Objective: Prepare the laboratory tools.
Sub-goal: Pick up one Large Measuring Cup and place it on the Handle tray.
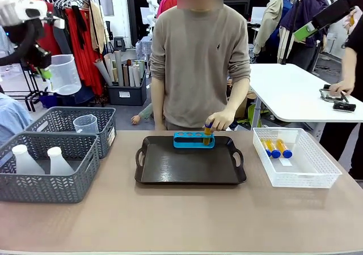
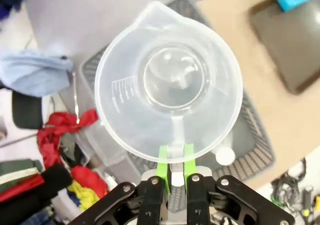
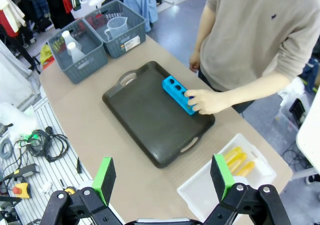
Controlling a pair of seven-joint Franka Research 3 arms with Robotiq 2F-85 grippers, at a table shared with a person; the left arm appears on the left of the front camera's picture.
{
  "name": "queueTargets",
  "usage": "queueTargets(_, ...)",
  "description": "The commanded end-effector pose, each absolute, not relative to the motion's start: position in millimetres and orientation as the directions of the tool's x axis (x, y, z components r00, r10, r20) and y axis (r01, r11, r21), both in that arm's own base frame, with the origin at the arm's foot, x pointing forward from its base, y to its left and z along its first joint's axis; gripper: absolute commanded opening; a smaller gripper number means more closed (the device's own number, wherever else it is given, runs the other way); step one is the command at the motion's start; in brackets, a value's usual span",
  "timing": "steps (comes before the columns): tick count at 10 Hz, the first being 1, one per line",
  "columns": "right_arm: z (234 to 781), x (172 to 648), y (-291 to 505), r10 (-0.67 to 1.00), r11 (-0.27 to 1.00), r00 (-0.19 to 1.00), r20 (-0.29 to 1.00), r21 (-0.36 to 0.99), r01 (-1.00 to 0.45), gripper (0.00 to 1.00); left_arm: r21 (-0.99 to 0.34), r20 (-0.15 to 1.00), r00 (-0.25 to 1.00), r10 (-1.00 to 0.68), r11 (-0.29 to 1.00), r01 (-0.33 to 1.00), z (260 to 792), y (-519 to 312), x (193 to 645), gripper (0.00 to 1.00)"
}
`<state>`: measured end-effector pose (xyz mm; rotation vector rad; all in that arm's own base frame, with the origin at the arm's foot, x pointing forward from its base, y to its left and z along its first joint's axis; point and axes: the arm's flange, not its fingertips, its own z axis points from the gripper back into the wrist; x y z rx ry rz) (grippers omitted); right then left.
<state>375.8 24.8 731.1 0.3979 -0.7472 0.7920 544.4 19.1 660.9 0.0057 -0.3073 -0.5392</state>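
Observation:
My left gripper (image 2: 174, 167) is shut on the handle of a clear measuring beaker (image 2: 167, 85), which it holds high above the grey baskets at the table's left (image 1: 64, 73). A second clear beaker (image 1: 86, 123) stands in the far grey basket. Two white conical flasks (image 1: 25, 158) stand in the near one. On the black tray sits the blue tube rack (image 1: 194, 139), where a person's hand (image 1: 220, 119) holds a blue-capped amber tube (image 1: 207, 131) in a hole. More tubes (image 1: 275, 148) lie in the white basket. My right gripper (image 3: 162, 177) hangs open high above the table's right end.
The black handled tray (image 1: 187, 167) lies at the table's middle, with the person standing just behind it. Two grey mesh baskets (image 1: 51, 184) take up the left side. A white mesh basket (image 1: 309, 167) sits at the right. Bare tabletop runs along the front edge.

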Motion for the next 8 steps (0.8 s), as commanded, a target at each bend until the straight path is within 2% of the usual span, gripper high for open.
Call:
queueTargets(1,731.8,374.9,25.2,0.498,0.644,0.467,0.731,0.049,-0.763,1.00,0.077,0.285,0.730,-0.621,0.774,0.628,684.6,8.3,525.8,0.00)
queueTargets(3,731.8,374.9,25.2,0.498,0.644,0.467,0.731,0.049,-0.763,1.00,0.072,0.326,0.662,-0.675,0.716,0.694,701.3,-8.6,506.1,0.00)
queueTargets(4,731.8,374.9,25.2,0.498,0.644,0.467,0.731,0.049,-0.763,1.00,0.035,0.344,0.673,-0.655,0.725,0.688,689.4,-2.4,508.7,0.00)
queueTargets(5,731.8,374.9,25.2,0.498,0.644,0.467,0.731,0.049,-0.763,1.00,0.093,0.301,0.697,-0.651,0.747,0.658,700.8,-14.6,511.6,0.00)
queueTargets(8,731.8,374.9,25.2,0.498,0.644,0.467,0.731,0.049,-0.763,1.00,0.093,0.301,0.697,-0.651,0.747,0.658,700.8,-14.6,511.6,0.00)
